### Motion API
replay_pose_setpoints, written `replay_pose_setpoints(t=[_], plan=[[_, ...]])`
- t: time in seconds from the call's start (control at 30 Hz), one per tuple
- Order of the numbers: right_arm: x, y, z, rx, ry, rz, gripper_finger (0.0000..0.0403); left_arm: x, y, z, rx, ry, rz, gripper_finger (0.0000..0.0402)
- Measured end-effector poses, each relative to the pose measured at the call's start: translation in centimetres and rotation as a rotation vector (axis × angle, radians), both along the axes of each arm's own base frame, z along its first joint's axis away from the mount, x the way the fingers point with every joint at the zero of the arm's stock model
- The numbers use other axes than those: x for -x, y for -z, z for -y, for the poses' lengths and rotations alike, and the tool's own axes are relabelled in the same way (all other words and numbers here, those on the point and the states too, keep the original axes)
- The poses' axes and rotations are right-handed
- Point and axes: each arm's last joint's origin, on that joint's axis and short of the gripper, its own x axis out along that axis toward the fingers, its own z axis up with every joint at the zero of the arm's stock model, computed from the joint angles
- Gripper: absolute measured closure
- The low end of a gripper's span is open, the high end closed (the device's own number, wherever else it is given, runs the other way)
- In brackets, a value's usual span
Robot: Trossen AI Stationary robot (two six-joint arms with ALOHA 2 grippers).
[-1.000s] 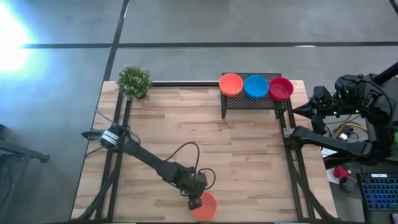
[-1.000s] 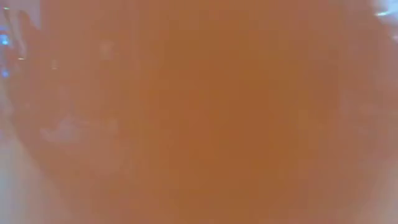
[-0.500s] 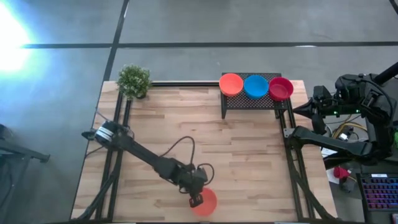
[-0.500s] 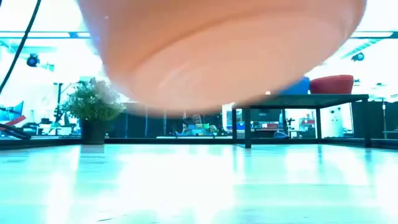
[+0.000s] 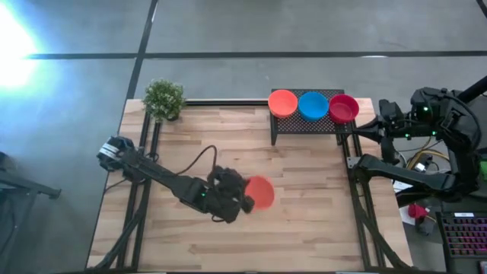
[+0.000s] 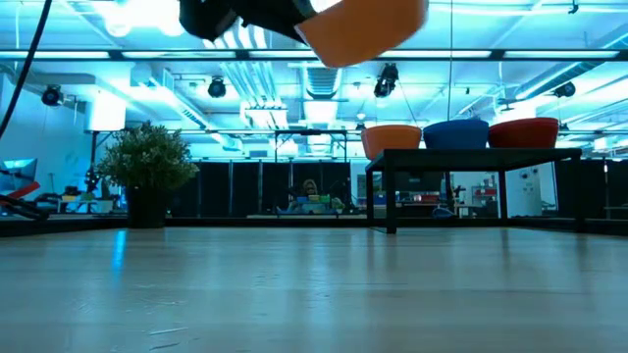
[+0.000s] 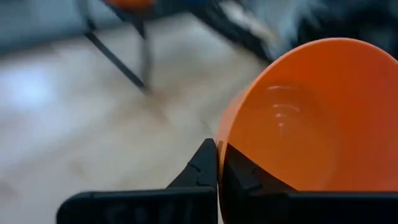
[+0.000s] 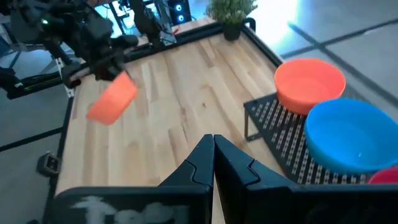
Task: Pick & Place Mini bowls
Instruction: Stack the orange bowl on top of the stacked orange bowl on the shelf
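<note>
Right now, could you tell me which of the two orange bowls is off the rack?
The orange bowl gripped at its rim by the left tool, lifted above mid-table; the other orange bowl sits on the rack beside the blue one.

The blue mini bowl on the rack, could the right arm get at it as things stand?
Probably yes. The blue mini bowl sits uncovered on the black wire-mesh rack, near the right claw, which is shut and empty; nothing stands between them.

Red bowl (image 8: 387, 177) on rack (image 8: 292, 134) cut off at right wrist picture's edge; only sliver seen. Held orange bowl (image 6: 365, 29) and left gripper (image 6: 257, 18) cropped by low view's top edge. Left wrist background blurred; second orange bowl (image 7: 127, 3) cut by frame. Grip point on bowl rim hidden in high view behind left gripper (image 5: 242, 199).
</note>
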Motion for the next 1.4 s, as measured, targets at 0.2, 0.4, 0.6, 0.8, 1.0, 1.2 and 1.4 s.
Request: replay_pose_setpoints(t=[0.2,0.4,0.6,0.8,1.0,1.2,1.4], plan=[[-2.1,1.2,1.5,0.053,-0.056,0.05,0.0394,0.1,-0.9,-1.9,-0.303,-0.298,0.087,0.0401],[-4.6,2.5,3.2,0.115,-0.142,0.175,0.0394,-0.5,-1.8,-4.3,-0.501,-0.439,0.033,0.0401],[-6.4,4.1,4.2,0.19,-0.214,0.228,0.0394,-1.3,-3.7,-6.7,-0.634,-0.505,-0.089,0.0401],[-8.6,5.1,5.0,0.211,-0.264,0.285,0.0394,-1.9,-5.7,-8.8,-0.686,-0.533,-0.178,0.0401],[-11.6,5.4,6.2,0.243,-0.312,0.266,0.0394,-2.1,-6.1,-9.9,-0.69,-0.554,-0.198,0.0401],[-15.6,5.4,7.5,0.221,-0.355,0.197,0.0389,-2.2,-6.1,-11.0,-0.722,-0.557,-0.263,0.0401],[-20.0,4.7,9.2,0.259,-0.311,0.123,0.0343,-2.3,-6.1,-11.8,-0.732,-0.501,-0.323,0.0401]])
